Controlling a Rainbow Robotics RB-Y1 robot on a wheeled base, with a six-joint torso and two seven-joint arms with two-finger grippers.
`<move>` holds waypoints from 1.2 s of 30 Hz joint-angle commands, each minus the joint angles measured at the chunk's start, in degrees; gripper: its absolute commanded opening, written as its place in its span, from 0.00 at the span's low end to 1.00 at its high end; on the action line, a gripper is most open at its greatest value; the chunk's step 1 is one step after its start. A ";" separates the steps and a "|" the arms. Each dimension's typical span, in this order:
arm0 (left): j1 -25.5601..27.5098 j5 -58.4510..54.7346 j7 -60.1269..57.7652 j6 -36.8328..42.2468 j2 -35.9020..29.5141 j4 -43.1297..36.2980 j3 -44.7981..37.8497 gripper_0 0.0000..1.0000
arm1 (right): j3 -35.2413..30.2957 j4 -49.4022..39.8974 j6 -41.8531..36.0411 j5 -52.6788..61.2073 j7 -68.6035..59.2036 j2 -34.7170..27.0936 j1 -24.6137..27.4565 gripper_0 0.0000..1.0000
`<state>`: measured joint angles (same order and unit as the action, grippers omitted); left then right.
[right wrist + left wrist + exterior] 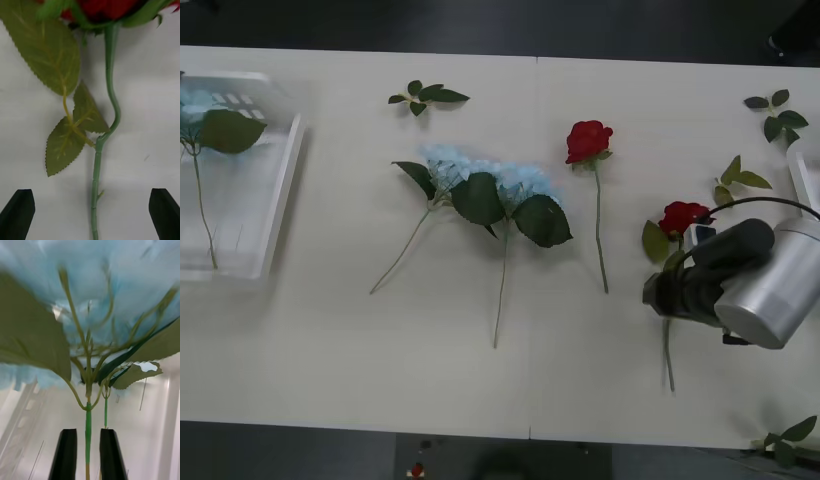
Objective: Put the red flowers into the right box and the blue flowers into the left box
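In the left wrist view my left gripper (88,457) is opening around the green stem of a blue flower (86,288), over the left box (22,416). Another blue flower (215,125) lies in the left box (280,200). Two blue flowers (490,185) lie mid-table. One red flower (588,140) lies right of them. My right gripper (670,290) hangs open over a second red flower (683,215), its fingers on either side of the rose's stem (96,168), apart from it. The right box (805,180) shows as an edge at far right.
Loose green leaf sprigs lie at the back centre (425,97), back right (778,115), beside the second rose (740,178) and at the front right corner (785,440). The table's front edge (500,425) runs just below the stems.
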<state>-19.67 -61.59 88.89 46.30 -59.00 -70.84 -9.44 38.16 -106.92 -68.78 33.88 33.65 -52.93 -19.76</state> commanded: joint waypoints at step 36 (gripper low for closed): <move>0.77 -16.37 19.13 40.36 0.29 -17.23 -6.55 1.00 | -5.29 -1.62 -10.58 11.64 4.41 -11.50 -11.18 0.00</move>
<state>-19.64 -77.41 103.56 86.02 -60.54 -83.23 -16.17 37.67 -104.06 -76.13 40.48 31.95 -57.71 -27.08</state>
